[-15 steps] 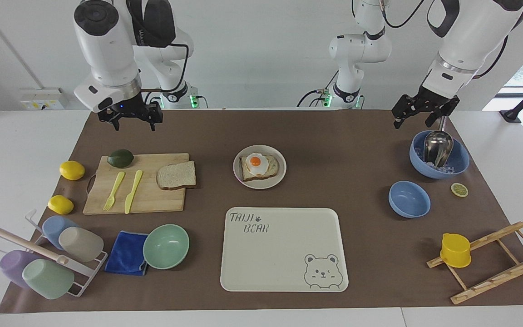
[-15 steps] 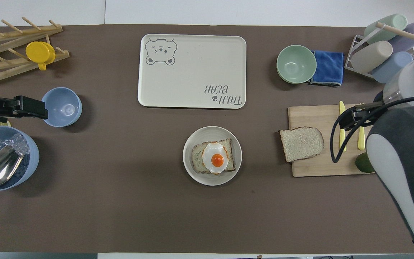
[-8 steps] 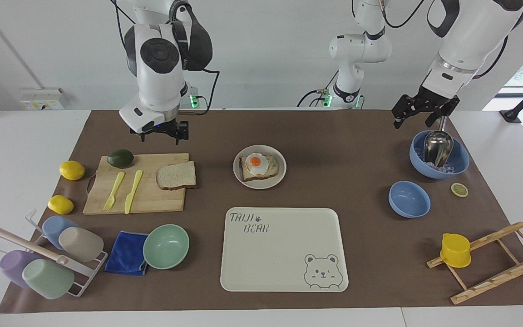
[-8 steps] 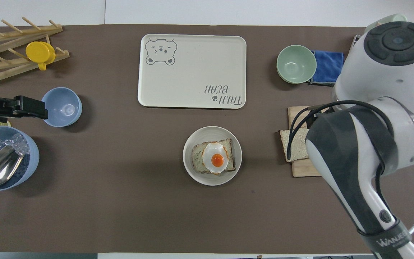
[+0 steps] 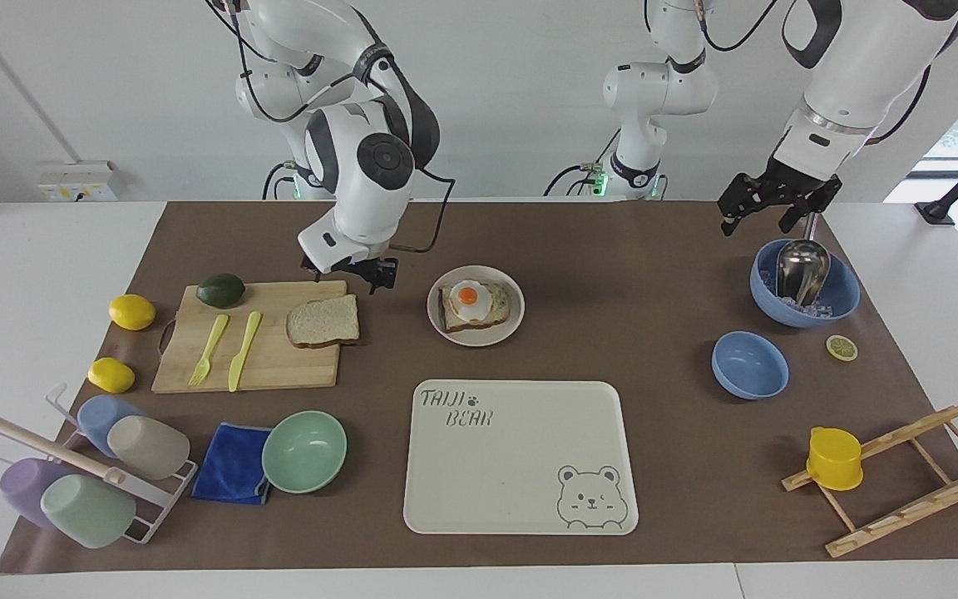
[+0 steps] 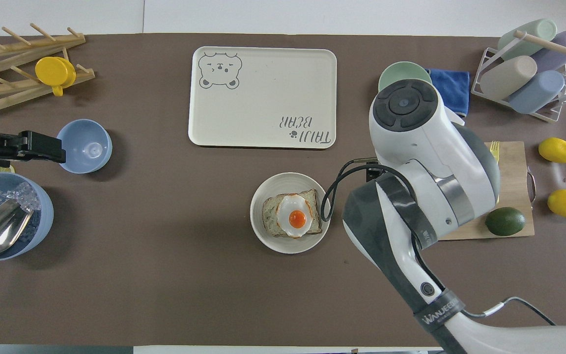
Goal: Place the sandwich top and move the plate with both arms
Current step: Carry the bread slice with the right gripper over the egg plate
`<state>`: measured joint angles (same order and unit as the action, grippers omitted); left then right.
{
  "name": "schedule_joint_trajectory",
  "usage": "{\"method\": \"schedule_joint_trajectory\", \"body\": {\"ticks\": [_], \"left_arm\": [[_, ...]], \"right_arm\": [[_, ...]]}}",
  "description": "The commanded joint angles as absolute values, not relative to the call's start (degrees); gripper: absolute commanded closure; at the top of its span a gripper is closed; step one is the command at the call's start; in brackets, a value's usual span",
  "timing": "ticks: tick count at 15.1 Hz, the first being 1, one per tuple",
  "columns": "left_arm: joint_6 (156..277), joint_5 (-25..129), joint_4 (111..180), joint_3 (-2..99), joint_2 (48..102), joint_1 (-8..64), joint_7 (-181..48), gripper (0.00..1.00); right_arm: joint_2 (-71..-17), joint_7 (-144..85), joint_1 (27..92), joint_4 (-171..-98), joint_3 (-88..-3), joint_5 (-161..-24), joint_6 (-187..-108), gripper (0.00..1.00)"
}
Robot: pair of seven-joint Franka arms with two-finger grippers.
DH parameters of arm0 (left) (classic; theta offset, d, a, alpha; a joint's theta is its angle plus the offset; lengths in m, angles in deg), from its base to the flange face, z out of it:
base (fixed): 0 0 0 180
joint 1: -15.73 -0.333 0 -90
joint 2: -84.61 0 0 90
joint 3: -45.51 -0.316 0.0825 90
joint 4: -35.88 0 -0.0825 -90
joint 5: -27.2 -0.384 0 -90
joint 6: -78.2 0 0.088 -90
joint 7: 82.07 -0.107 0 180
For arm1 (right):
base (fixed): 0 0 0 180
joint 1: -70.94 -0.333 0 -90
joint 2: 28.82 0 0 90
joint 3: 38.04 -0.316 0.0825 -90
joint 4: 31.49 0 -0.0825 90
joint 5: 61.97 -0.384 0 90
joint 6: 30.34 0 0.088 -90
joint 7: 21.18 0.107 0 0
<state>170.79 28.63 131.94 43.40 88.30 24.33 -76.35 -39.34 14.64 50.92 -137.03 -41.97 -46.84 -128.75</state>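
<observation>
— So, where is the right end effector (image 5: 348, 273) hanging?

— Over the cutting board (image 5: 248, 356), at the corner nearest the plate (image 5: 514, 318), holding nothing; its fingers are parted wide.

— And the sandwich top (image 5: 323, 322)?

— Lying flat on that board, at about nine o'clock from the plate in the facing view. The egg toast (image 5: 474, 304) is sitting on the plate.

— The left end effector (image 5: 770, 208)?

— Waiting over the small blue bowl, fingers probably spread, gripping nothing.
</observation>
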Motion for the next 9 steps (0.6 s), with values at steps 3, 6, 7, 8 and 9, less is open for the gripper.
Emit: {"method": "schedule_joint_trajectory", "body": {"ticks": [3,6,7,8,9], "left_arm": [[170.3,27.5,131.9,43.4,88.8,24.3,-75.6,0.00],[170.2,27.5,131.9,43.3,88.8,24.3,-75.6,0.00],[170.3,27.5,131.9,43.3,88.8,24.3,-75.6,0.00],[170.3,27.5,131.9,43.3,88.8,24.3,-75.6,0.00],[170.2,27.5,131.9,43.4,88.8,24.3,-75.6,0.00]], "right_arm": [[-42.2,19.7,50.3,-142.2,-43.1,-43.3,-132.3,0.00],[-42.9,22.9,48.5,-146.3,-43.2,-36.9,-135.9,0.00],[-43.1,23.1,48.6,-147.5,-43.2,-36.1,-137.1,0.00],[-43.1,23.1,48.7,-148.3,-43.2,-35.3,-138.3,0.00],[-43.1,23.1,49.0,-149.3,-43.1,-34.8,-139.2,0.00]]}}
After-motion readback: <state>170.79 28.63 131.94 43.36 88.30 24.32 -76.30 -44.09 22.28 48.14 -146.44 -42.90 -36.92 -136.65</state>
